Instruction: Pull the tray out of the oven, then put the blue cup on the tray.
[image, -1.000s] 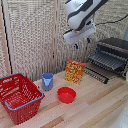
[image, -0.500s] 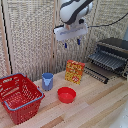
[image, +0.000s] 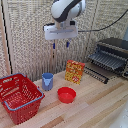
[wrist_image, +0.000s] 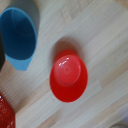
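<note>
Exterior view, from its left: red basket (image: 19, 97) at the table's near corner, then the blue cup (image: 47, 81) upright just beside it, red bowl (image: 66, 94) a little nearer the camera, a yellow-and-red box (image: 75, 71) standing behind the bowl, and the oven (image: 111, 56) at far right with its door dropped and the tray (image: 105, 60) drawn out over it. My gripper (image: 60, 44) hangs high above the gap between cup and box, fingers parted, holding nothing. Risks as I judge them: the cup is light, so an off-centre descent could tip it toward the basket; the carry to the tray passes the box, which could be knocked over. Wrist view shows the cup's open mouth and the bowl's interior from above, both apparently empty; it misses oven, tray and my fingers.
</note>
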